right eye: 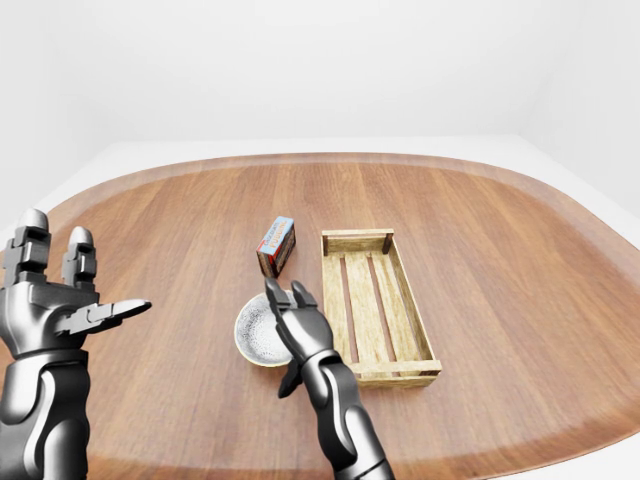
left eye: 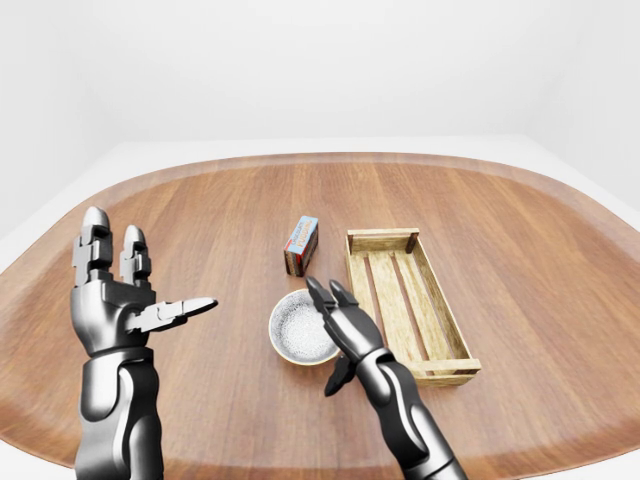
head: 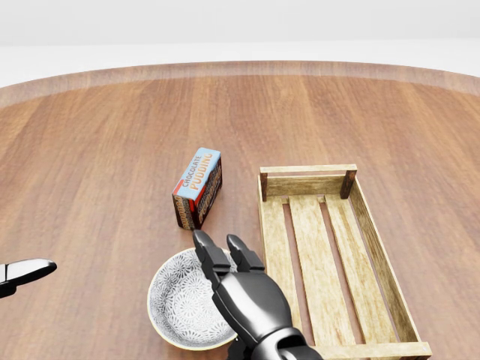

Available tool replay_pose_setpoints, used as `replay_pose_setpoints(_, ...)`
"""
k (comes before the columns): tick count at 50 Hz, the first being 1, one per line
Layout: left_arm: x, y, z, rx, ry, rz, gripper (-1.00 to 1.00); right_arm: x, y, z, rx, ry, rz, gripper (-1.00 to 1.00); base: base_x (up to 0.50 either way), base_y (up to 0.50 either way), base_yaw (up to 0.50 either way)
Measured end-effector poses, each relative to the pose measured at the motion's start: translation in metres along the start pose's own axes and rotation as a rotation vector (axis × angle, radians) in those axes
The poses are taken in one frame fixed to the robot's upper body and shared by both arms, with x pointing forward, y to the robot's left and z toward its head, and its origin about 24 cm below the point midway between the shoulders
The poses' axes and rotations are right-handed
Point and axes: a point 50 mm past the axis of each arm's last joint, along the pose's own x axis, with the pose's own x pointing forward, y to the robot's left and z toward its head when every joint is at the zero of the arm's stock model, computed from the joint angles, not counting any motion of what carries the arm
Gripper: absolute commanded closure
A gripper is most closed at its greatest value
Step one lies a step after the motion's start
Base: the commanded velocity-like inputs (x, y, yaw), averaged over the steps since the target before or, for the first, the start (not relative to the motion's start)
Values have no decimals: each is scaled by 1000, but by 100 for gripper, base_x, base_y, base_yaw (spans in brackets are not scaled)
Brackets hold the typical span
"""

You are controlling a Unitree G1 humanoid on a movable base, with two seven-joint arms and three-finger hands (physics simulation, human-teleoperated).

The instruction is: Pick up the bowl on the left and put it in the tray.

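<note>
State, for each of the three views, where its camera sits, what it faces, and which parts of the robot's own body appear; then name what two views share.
Left-eye view: on the head, facing the table; left hand raised, right hand over the bowl.
Right-eye view: paired camera, nearly the same scene; both arms show.
Head view: looks steeply down at the bowl, pudding box and tray.
Shared: bowl, box, tray.

One bowl (head: 184, 304), one wooden tray (head: 330, 259), one pudding box (head: 199, 187), one table (head: 97, 150), two hands.
</note>
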Motion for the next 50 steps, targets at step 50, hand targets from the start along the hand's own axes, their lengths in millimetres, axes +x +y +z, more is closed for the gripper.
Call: replay_pose_setpoints(50, 1, 0, -2, 2, 7, 2, -100, 25, 26, -3, -111, 56, 134, -100, 0, 0, 0)
